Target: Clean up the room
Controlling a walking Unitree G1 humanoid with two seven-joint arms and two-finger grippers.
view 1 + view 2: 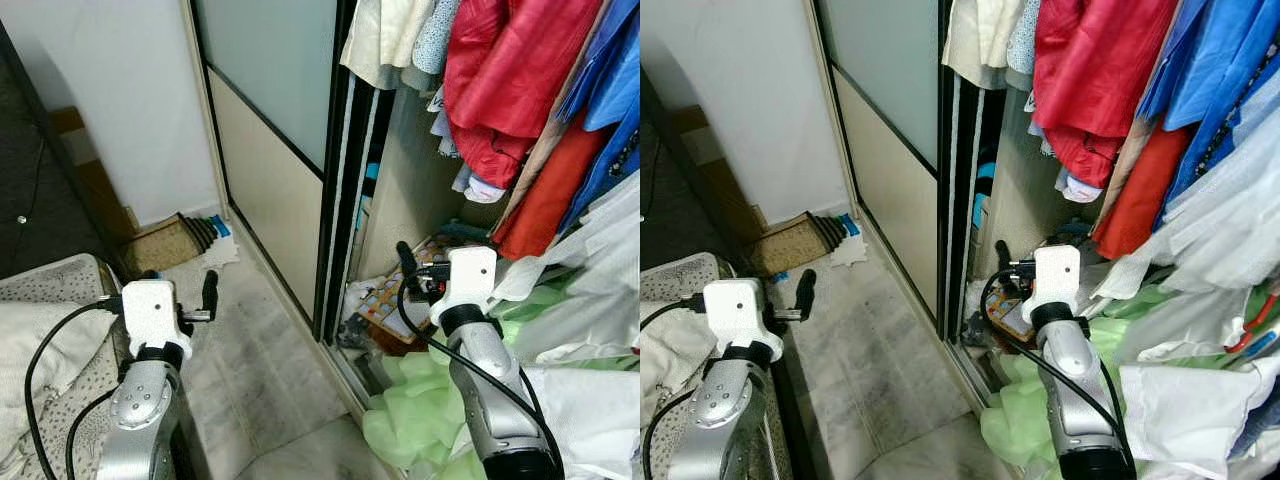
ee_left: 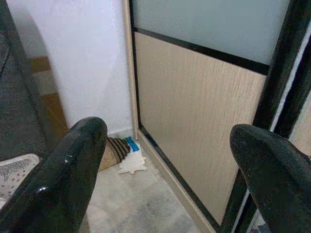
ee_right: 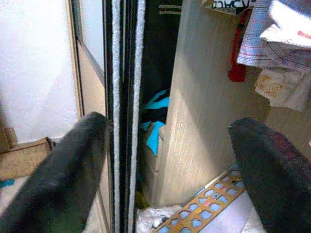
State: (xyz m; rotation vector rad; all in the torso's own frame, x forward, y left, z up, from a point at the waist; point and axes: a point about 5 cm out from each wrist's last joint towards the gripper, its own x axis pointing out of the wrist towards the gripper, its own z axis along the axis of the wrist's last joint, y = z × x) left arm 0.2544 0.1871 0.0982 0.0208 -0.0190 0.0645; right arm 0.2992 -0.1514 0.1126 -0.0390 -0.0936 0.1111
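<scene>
Facing right end effector [image 1: 408,262]: wardrobe clutter [image 1: 385,300] (floor-level)

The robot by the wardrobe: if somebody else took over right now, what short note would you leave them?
Left end effector: open, empty, raised over the floor facing the sliding door.
Right end effector: open, empty, at the open wardrobe's edge, near the patterned board on its floor.
Things: green cloth and white clothes spill from the wardrobe bottom; hanging clothes above; a mat by the wall.
Done: nothing visibly tidied.
Left: probably gather the spilled clothes.
</scene>
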